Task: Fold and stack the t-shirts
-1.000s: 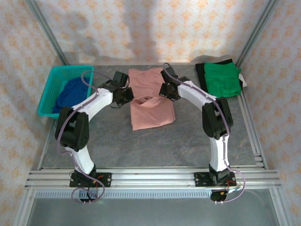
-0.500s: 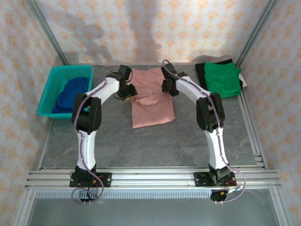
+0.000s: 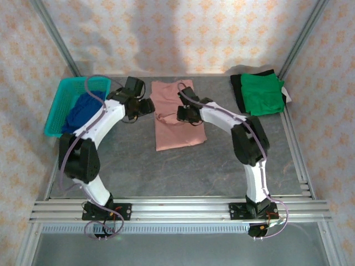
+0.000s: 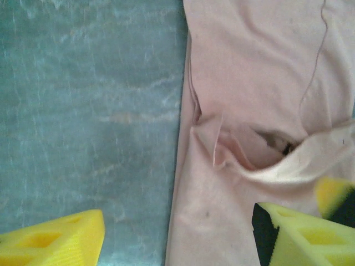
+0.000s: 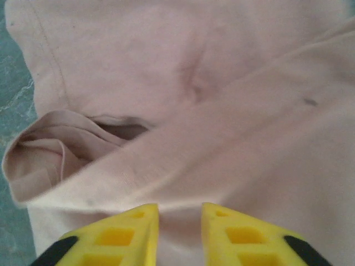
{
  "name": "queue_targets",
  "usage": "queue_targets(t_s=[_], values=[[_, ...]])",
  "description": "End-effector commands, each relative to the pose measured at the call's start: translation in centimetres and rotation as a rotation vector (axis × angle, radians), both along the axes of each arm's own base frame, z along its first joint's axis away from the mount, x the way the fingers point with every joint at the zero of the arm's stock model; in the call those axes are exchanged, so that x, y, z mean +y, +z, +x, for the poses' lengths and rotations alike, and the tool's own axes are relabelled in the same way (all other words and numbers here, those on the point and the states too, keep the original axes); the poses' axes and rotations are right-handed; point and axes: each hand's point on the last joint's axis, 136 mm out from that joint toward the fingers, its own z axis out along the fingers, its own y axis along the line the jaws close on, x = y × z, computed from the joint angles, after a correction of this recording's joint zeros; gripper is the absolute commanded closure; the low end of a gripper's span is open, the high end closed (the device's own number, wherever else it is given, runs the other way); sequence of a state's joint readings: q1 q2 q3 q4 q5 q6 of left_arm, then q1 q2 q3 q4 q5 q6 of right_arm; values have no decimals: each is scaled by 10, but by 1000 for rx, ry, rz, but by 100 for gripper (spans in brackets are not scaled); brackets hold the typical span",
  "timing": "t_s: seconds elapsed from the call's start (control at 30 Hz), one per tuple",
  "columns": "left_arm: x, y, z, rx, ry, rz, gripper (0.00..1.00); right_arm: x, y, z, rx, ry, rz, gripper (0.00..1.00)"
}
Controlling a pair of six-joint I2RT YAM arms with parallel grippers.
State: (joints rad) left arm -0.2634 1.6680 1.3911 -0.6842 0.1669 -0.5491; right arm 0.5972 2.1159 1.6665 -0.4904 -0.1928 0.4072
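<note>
On mid-table, far half: pink tee lies spread on the grey table, its long side running near to far, with a loose crease across its far part.
Pink tee, close up: in the left wrist view a small flap of cloth stands puckered up by the tee's edge, next to bare table. In the right wrist view a thick fold runs slantwise across the cloth, with a rolled pocket at its left end.
Left gripper: hangs just beside the pink tee's left edge. Its jaws are spread wide, the yellow fingers well apart, with nothing between them except the cloth's edge and the table below.
Right gripper: over the far middle of the pink tee. Its jaws are nearly together with a narrow gap between them, and the tips sit right at the thick fold. Whether they pinch any cloth I cannot tell.
Green tee: folded at the far right corner, lying on a black cloth, well apart from the pink tee.
Blue tee: bunched inside the teal basket at the far left.
</note>
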Motion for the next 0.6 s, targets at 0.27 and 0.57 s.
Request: queue_targets(t_s=[0.27,0.57], values=[[-79,-92,-5,135,-158,-23,32,-34,-24,59,40,-159,-49,77],[-51,-127,10,247,-95,89,38,-52,7,59,29,-168,-46,60]])
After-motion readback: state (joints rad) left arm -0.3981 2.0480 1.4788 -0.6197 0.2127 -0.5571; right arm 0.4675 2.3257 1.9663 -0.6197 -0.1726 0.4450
